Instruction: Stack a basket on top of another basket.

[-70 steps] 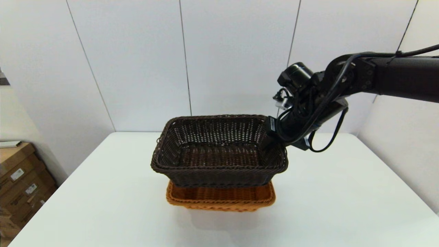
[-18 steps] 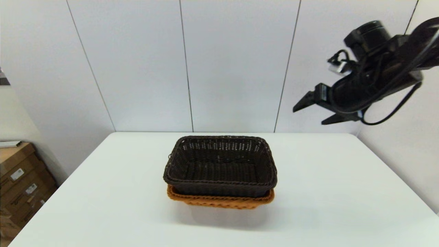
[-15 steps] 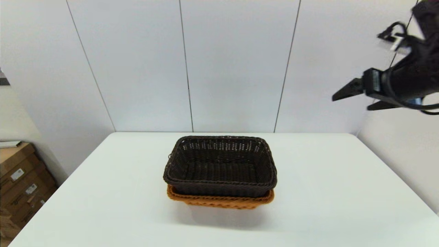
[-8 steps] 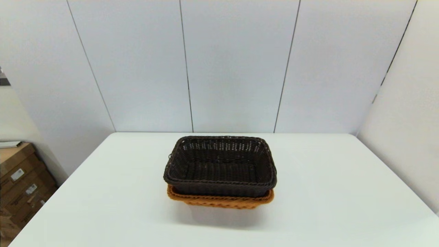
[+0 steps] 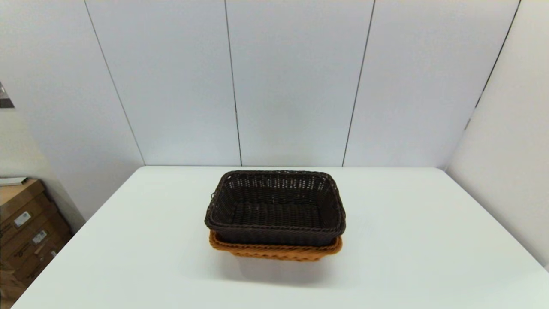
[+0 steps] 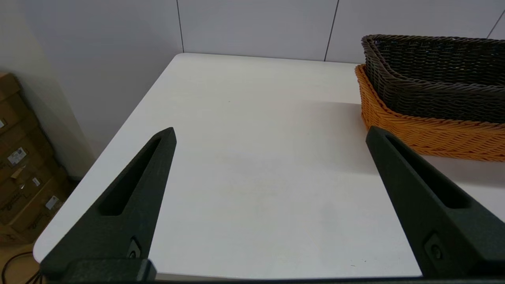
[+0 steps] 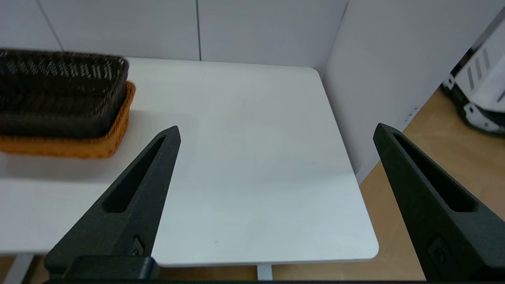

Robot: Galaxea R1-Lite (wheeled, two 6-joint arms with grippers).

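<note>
The dark brown basket sits nested inside the orange basket at the middle of the white table. Only the orange rim and lower wall show beneath it. Neither arm appears in the head view. My left gripper hangs open over the table's near left corner, with the dark basket and the orange basket off to its side. My right gripper is open above the table's near right part, away from the dark basket and the orange basket. Both hold nothing.
Cardboard boxes stand on the floor left of the table, also seen as boxes in the left wrist view. Pale wall panels close the back and right. A white machine stands on the wooden floor beyond the table's right edge.
My right gripper let go of the dark basket, which settled into the orange one. The arm then rose, swung right and left the head view.
</note>
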